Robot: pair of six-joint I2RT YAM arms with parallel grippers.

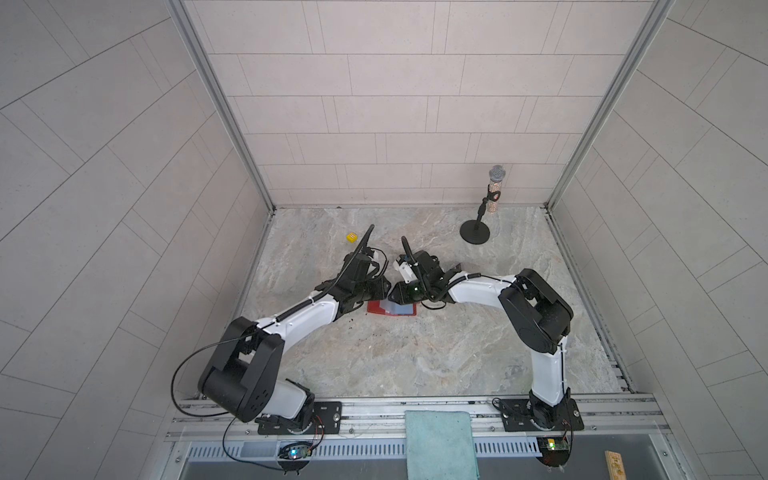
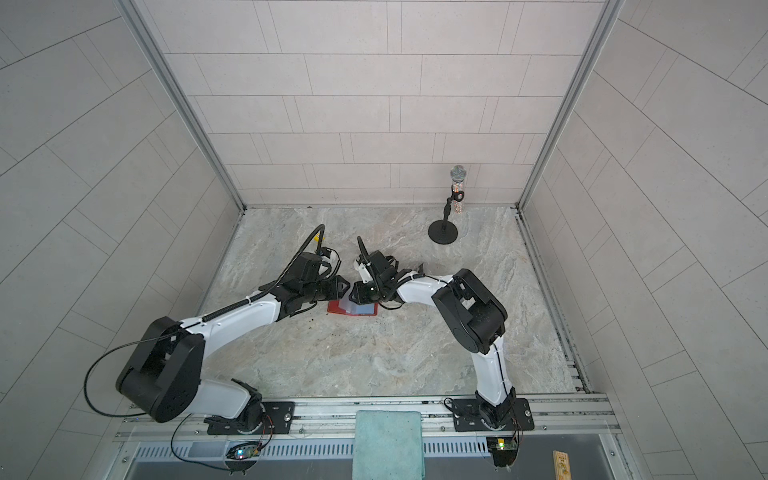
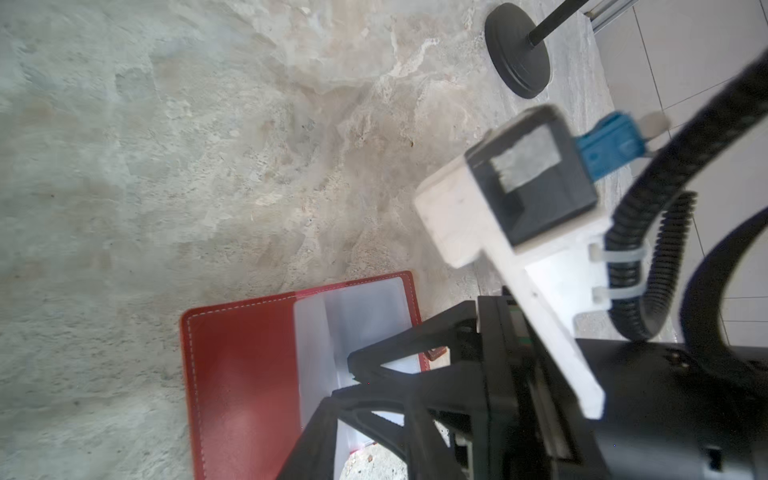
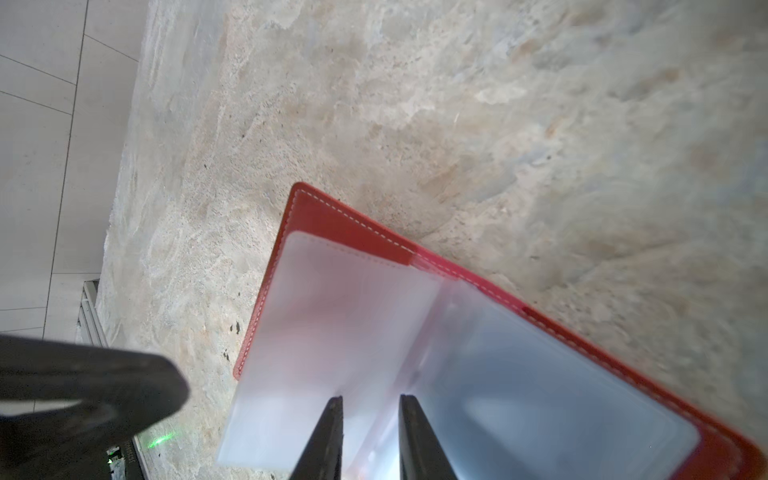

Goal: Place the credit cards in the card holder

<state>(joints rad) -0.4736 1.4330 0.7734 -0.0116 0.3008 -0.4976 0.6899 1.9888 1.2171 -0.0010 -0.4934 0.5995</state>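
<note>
1. The marble-look table (image 1: 415, 353) takes most of the floor between the tiled walls in both top views.
2. The left arm (image 1: 299, 316) reaches from the front left toward the middle. The left gripper (image 1: 380, 291) is over the left edge of the card holder. We cannot tell if its jaws are apart or together, because the tips are dark and partly covered.
3. The right arm (image 1: 544, 374) bends in from the front right. The right gripper (image 4: 370, 399) points down at the card holder. Its jaws stand apart with a clear gap and nothing is clamped between them. If the tips touch the plastic, we cannot tell.
4. A teal cloth (image 1: 438, 444) hangs over the front rail (image 1: 374, 409), between the two arm bases.
5. A glittering microphone (image 1: 496, 187) stands upright on a stand with a round black base, at the back right of the table, well apart from the grippers.
6. The card holder (image 1: 392, 309) is red. It lies open and flat near the middle of the table, just under both grippers. Its clear sleeves (image 4: 340, 316) face up, and what they hold is too blurred to tell. The snap tab (image 3: 436, 353) shows at one edge.
7. A wooden block (image 1: 617, 467) lies in front of the rail, at the right.
8. A yellow cube (image 1: 352, 237) sits on the table behind the left gripper, toward the back left.
</note>
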